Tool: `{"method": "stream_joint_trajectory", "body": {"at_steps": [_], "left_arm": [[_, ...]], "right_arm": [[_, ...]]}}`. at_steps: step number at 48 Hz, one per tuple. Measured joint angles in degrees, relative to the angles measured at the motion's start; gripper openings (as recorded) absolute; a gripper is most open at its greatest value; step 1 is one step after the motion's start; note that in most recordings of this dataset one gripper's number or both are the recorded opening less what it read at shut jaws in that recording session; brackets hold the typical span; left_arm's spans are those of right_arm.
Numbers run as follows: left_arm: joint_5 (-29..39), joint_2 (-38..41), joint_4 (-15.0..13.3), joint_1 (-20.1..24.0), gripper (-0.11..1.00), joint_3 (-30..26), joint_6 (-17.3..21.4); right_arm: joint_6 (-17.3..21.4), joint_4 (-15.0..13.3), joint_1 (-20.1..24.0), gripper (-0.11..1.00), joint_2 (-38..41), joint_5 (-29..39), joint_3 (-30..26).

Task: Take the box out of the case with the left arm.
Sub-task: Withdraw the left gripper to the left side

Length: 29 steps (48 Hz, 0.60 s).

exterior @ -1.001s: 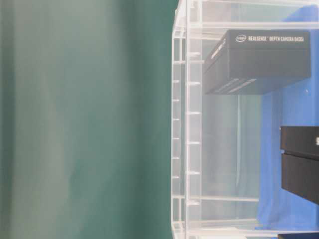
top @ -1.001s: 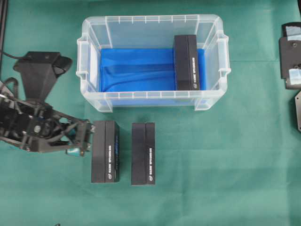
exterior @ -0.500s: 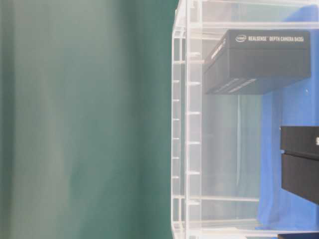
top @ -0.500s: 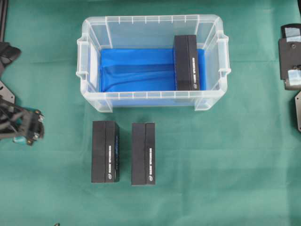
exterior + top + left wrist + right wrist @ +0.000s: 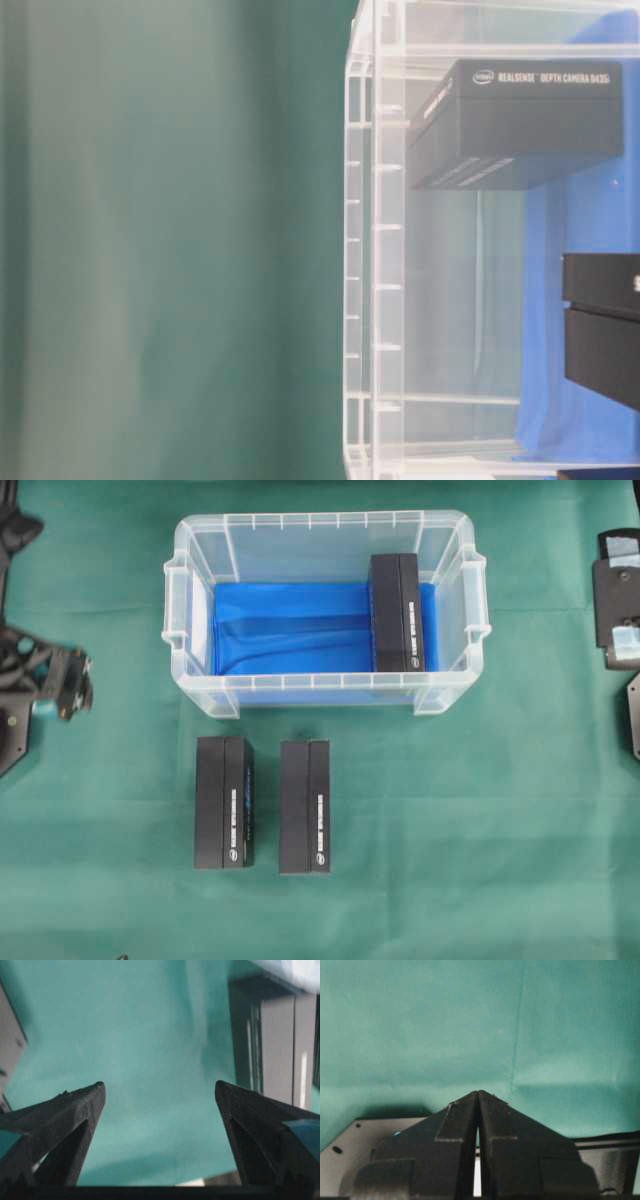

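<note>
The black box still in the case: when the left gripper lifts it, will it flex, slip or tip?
The black box looks like rigid cardboard with sharp, straight edges, so it probably won't flex. Its flat, smooth faces could slip somewhat in the pads. It stands on a narrow side against the case end wall, so a nudge might tip it toward the open blue floor.

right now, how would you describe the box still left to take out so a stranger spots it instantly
Find the clear plastic case with the blue floor. The box stands against its right end. The two other black boxes lie outside, on the green cloth in front of the case.
</note>
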Motion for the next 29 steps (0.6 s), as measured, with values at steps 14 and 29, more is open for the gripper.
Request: {"method": "stream_joint_trajectory", "body": {"at_steps": [14,29], "left_arm": [[0.18,0.00,-1.05,16.70,0.96,0.00,15.91],[0.26,1.23,-1.76,22.41,0.96,-0.44,20.83]], "right_arm": [[0.09,0.00,0.00,0.00,0.00,0.09,0.97],[0.09,0.00,0.00,0.00,-0.18,0.09,1.05]]}}
